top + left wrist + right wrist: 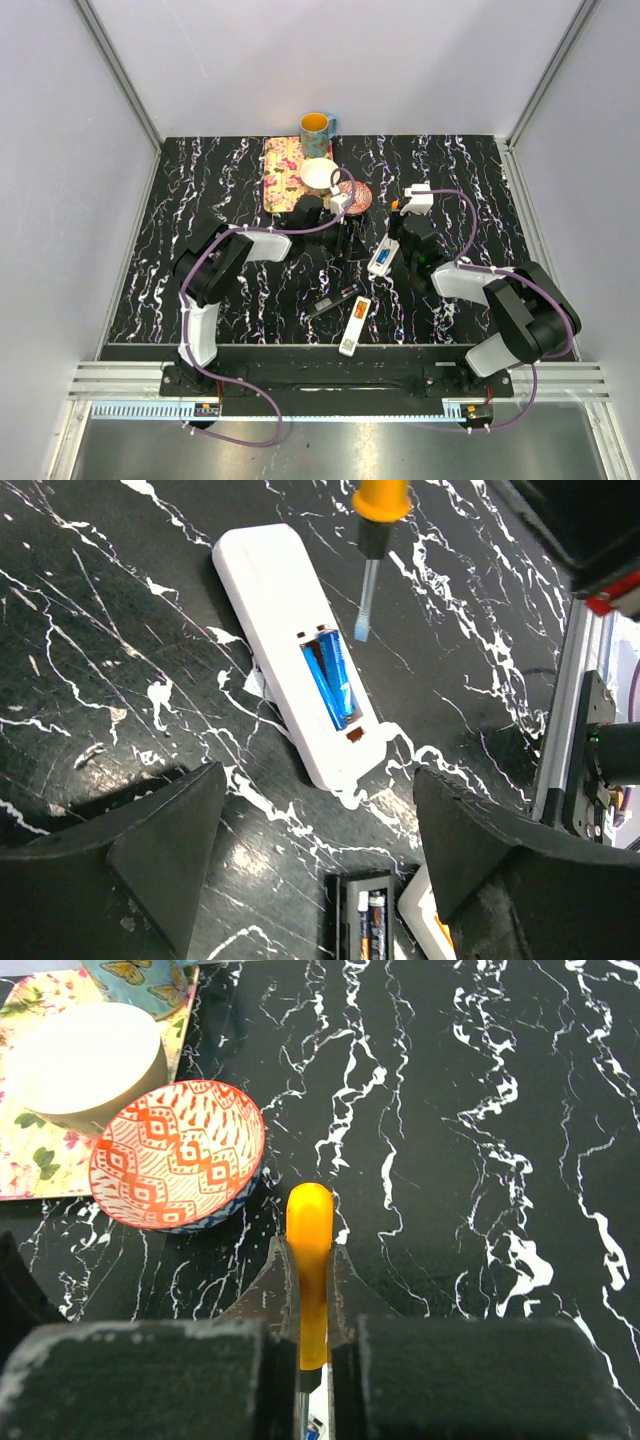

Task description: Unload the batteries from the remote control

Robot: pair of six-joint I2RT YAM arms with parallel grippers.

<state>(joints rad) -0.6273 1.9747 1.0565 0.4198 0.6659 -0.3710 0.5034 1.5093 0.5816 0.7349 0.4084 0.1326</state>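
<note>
Black white-veined surface (pixel 200 190), floral mat (pixel 281 185) at far middle, butterfly-print mug (pixel 316 128) at the mat's far right corner, white bowl (pixel 319 175) on the mat's right side, orange-patterned bowl (pixel 178 1168) just beside it on bare surface, orange-handled screwdriver (pixel 378 505), pale blue tip.

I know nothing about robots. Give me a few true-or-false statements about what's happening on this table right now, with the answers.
1. The right gripper is shut on the orange-handled screwdriver. True.
2. The white plastic remote control has its battery cover on. False: the compartment is open, and a blue battery shows inside.
3. The left gripper is clamped on that remote. False: it is open and holds nothing.
4. The orange-patterned ceramic bowl is empty. True.
</note>
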